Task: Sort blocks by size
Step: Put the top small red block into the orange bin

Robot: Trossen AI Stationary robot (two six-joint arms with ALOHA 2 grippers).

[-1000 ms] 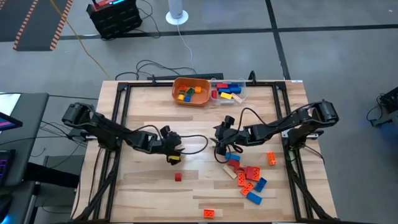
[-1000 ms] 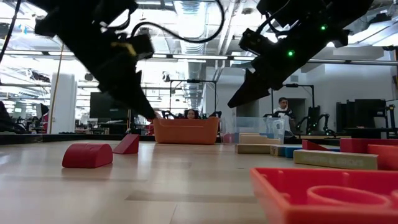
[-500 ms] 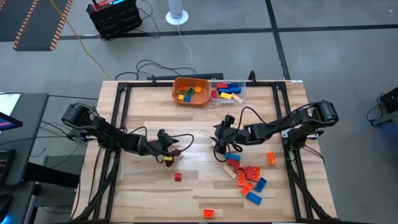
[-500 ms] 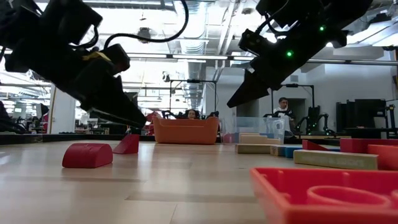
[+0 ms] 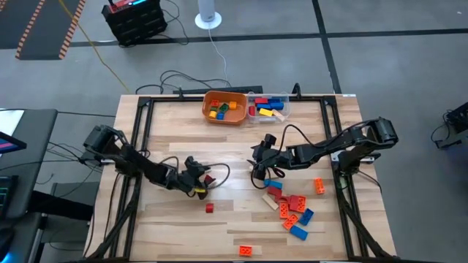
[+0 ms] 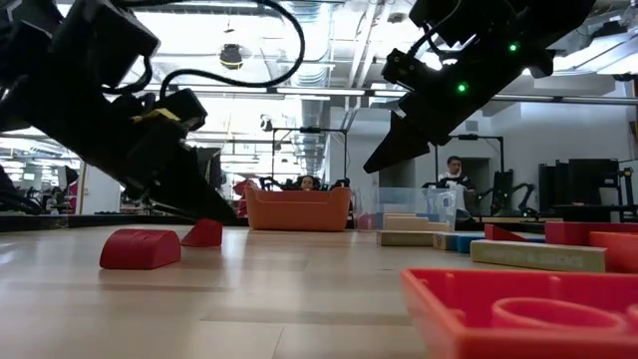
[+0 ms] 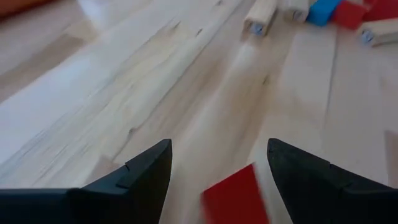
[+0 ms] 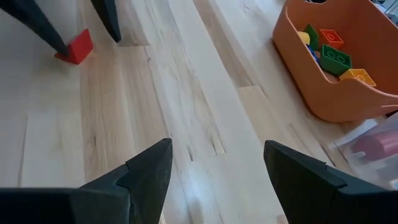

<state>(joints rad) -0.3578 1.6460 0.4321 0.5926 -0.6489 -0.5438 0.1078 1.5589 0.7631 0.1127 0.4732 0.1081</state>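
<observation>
1. The left claw (image 5: 205,180) is lowered to the table (image 5: 234,139) left of centre, its two fingers spread wide on either side of a small red block (image 7: 236,196); nothing is gripped, and in the left wrist view the block lies between the open fingertips.
2. That red block is seen in the low view as a small wedge-like piece (image 6: 203,233) at the tip of the left claw, with a second red block (image 6: 141,248), rounded on top, lying nearer and to the left.
3. The right claw (image 5: 257,175) is held just above the table near the centre, partly open and empty.
4. Most of the blocks (image 5: 292,208) are scattered on the right half of the table: red, orange and blue bricks, some short cubes and some longer rectangles, with a tan piece among them.
5. A single orange brick (image 5: 247,250) lies at the near edge, and another orange one (image 5: 319,185) lies towards the right edge.
6. At the far edge an orange bowl (image 5: 224,107) holds green, yellow, blue and red blocks, and a clear container (image 5: 268,106) touching its right side holds blue, yellow and red ones.
</observation>
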